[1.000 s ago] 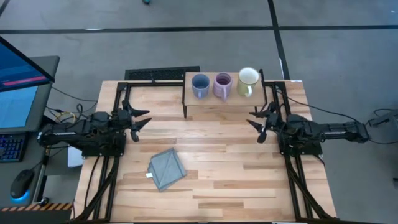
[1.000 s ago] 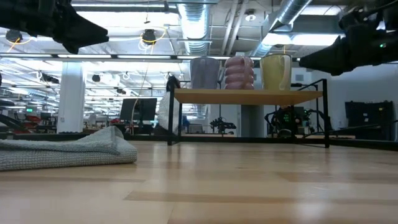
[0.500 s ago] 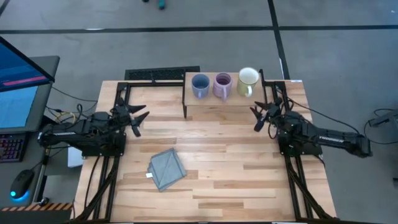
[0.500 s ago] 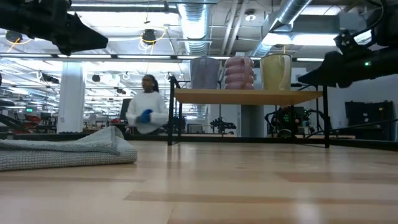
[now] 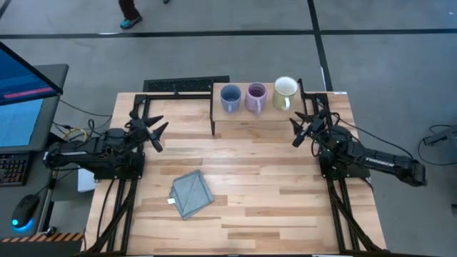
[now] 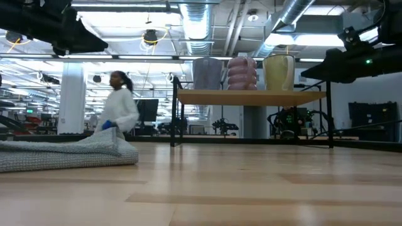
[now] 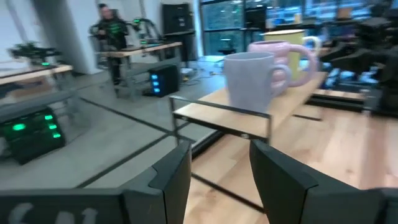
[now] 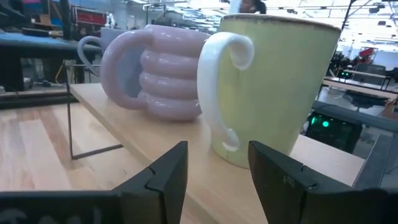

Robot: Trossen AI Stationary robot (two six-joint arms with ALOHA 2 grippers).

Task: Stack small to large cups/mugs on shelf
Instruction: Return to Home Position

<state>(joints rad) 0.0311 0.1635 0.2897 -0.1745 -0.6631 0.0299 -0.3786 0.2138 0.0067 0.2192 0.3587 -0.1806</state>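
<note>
On the shelf: blue mug, purple mug, cream mug. One row, upright, side by side, not nested. Stacking isn't done yet. What's left is stacking them, small to large.

> Grippers?

Both spread open, nothing held. My left gripper hangs over the left part of the tabletop, well apart from the shelf. My right gripper is just beside the shelf's right end, aimed at the cream mug's handle, not touching it.

> Risk?

Right side. I'd back it straight away from the mug first, then line up to grasp it. No sideways swing near the handle or the shelf's end. Left can retract freely, and the cloth lies well apart from both arms.
</note>
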